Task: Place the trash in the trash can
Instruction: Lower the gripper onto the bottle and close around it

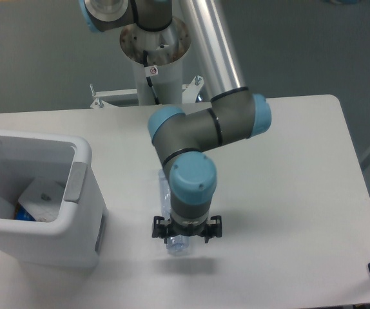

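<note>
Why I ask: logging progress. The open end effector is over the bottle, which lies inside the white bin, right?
Not quite. The camera view shows the bottle lying on the table, beside the white bin, not inside it. The open end effector is indeed over it.

White trash can with grey handle plate; clear bottle; seemingly black pincer.
</note>
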Controlling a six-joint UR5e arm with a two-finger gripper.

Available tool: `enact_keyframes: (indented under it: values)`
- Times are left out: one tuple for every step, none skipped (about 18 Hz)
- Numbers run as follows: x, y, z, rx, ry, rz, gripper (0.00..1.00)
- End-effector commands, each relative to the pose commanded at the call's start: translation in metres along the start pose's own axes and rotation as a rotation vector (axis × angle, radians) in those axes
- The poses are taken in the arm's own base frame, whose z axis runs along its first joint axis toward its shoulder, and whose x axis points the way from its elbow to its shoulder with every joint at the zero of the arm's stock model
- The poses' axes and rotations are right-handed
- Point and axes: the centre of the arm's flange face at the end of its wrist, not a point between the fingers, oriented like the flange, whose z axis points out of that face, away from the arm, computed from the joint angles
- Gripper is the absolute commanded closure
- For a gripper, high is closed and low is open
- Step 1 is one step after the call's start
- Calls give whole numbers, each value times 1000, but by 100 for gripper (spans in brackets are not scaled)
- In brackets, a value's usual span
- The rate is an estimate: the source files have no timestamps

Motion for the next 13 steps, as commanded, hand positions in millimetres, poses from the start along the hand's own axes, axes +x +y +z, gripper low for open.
enact_keyframes:
  values:
    - [0,0,2,-4,-7,2,0]
    - [0,0,5,-9,-7,2,0]
    - [1,-1,9,-12,-6,3,0]
    - [1,0,11,-14,-8,3,0]
    - [1,0,14,-22,-17,5,0]
    - [6,1,18,-32,-31,13,0]
    - [11,1,24,-50,-53,28,0]
    - [10,4,28,-72,-97,38,0]
    - [15,4,34,-87,-150,52,0]
    - [26,2,39,-88,-192,67,0]
    - [27,0,40,-73,-213,64,0]
    - [28,-2,41,-59,-217,61,0]
    - [28,-2,43,-59,-217,61,0]
